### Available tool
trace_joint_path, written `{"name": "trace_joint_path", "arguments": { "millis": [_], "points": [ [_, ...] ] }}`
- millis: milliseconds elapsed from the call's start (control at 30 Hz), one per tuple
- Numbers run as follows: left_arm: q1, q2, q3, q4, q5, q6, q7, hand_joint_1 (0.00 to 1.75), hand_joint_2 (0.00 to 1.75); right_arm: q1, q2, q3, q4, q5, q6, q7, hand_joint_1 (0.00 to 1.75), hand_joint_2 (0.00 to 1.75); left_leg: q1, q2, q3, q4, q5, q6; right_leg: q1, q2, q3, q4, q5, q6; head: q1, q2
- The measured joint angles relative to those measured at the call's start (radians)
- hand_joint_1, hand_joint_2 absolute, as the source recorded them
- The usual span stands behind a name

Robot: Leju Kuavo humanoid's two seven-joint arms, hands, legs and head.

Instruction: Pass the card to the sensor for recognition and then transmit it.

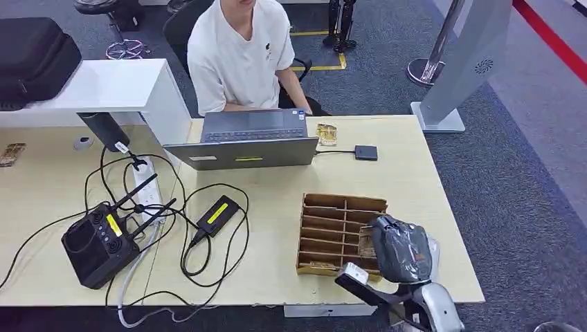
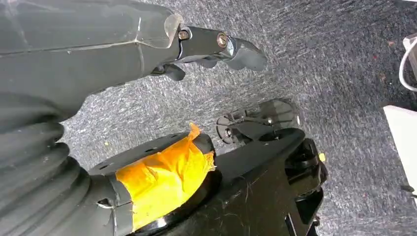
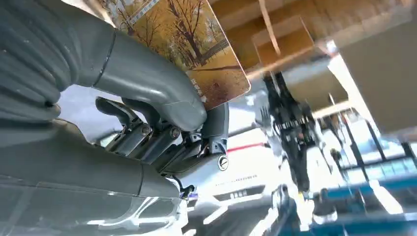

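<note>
Right hand (image 3: pixel 162 123) grips the card (image 3: pixel 196 44) over the rack (image 1: pixel 339 232); next, carry it toward the sensor (image 1: pixel 365 152) at 12 o'clock.

Left hand (image 2: pixel 147 49): your hand hangs over the carpet — fingers (image 2: pixel 241 49) slightly curled, holding nothing.
Carpet (image 2: pixel 334 59): grey, speckled.
Far edge: white cable (image 2: pixel 405 64) — beside a white panel (image 2: pixel 403 132).

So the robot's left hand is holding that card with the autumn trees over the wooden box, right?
Not quite: it is the right hand that holds the card over the wooden box, as the right wrist view shows. The left hand hangs over the carpet.
</note>
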Motion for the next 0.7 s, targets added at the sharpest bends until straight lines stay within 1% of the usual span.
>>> {"name": "trace_joint_path", "arguments": {
  "millis": [233, 433, 533, 600, 700],
  "points": [
    [0.0, 0.001, 0.0, 0.0, -0.002, -0.001, 0.004, 0.0, 1.75, -0.068, -0.003, -0.009, -0.07, -0.065, -0.001, -0.031, 1.75, 1.75, 0.0, 0.0, 0.0, 0.0, 0.001, 0.0, 0.0, 0.0, 0.0, 0.0, 0.0, 0.0, 0.0, 0.0],
    [0.0, 0.001, 0.0, 0.0, -0.006, -0.002, 0.004, 0.0, 1.75, -0.121, -0.003, -0.01, -0.105, -0.071, -0.005, -0.037, 1.75, 1.75, 0.0, 0.0, 0.0, 0.0, 0.001, -0.001, 0.0, 0.0, 0.0, 0.0, 0.0, 0.0, 0.0, 0.0],
    [0.0, 0.001, 0.0, 0.0, -0.006, -0.012, 0.008, 0.0, 1.75, -0.144, -0.003, -0.01, -0.112, -0.074, -0.018, -0.045, 1.75, 1.75, 0.0, 0.0, -0.001, 0.0, 0.001, -0.001, 0.0, 0.0, 0.0, 0.001, 0.001, 0.0, 0.0, 0.0],
    [-0.001, 0.001, 0.0, 0.0, -0.009, -0.024, 0.016, 0.0, 1.75, -0.194, -0.003, -0.009, -0.117, -0.065, -0.018, -0.037, 1.75, 1.75, 0.0, 0.001, 0.0, 0.0, 0.001, -0.001, 0.0, 0.002, 0.0, 0.001, 0.001, -0.001, 0.0, 0.0],
    [-0.002, 0.001, 0.0, 0.0, -0.016, -0.033, 0.016, 0.0, 1.75, -0.299, -0.003, -0.008, -0.116, -0.041, 0.008, 0.002, 1.75, 1.75, 0.0, 0.002, 0.001, 0.0, 0.002, -0.001, 0.0, 0.003, 0.0, 0.001, 0.002, -0.001, 0.0, 0.0]
  ]
}}
